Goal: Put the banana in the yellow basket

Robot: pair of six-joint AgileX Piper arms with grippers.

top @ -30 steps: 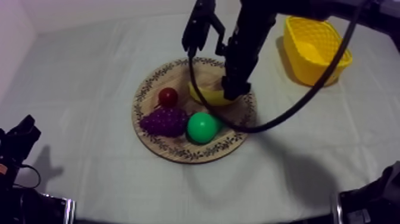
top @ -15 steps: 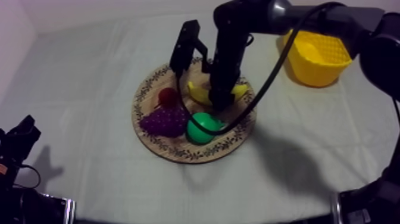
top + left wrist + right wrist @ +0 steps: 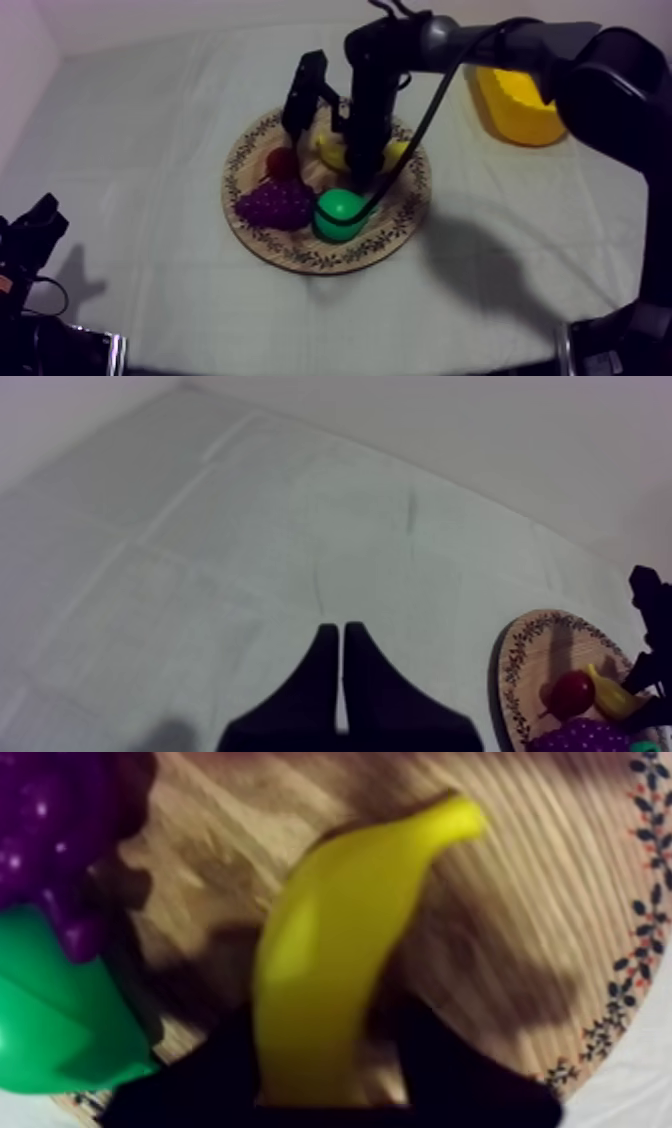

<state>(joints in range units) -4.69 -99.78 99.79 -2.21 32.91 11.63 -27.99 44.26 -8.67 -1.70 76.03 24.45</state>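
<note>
The yellow banana (image 3: 330, 942) lies on the round wooden board (image 3: 395, 225), between the small red fruit (image 3: 282, 160) and the board's right rim. My right gripper (image 3: 362, 172) reaches down onto the banana from above. In the right wrist view its black fingers (image 3: 460, 1082) are on both sides of the banana, and my right gripper (image 3: 325, 1042) is still closing on it. The banana's two ends (image 3: 330, 153) stick out past the arm. The yellow basket (image 3: 520, 110) stands at the far right, partly behind the arm. My left gripper (image 3: 342, 651) is shut on nothing, over bare cloth.
Purple grapes (image 3: 275, 203) and a green pear (image 3: 340, 213) lie on the board's near half, close to the banana. In the left wrist view the board (image 3: 530, 666) shows with the red fruit (image 3: 572, 691) and the banana (image 3: 610, 694). My left arm (image 3: 35, 235) rests low.
My right arm has swung left and come lower over the board, and its gripper now sits round the banana. The arm now hides more of the basket. The left arm has not moved.
</note>
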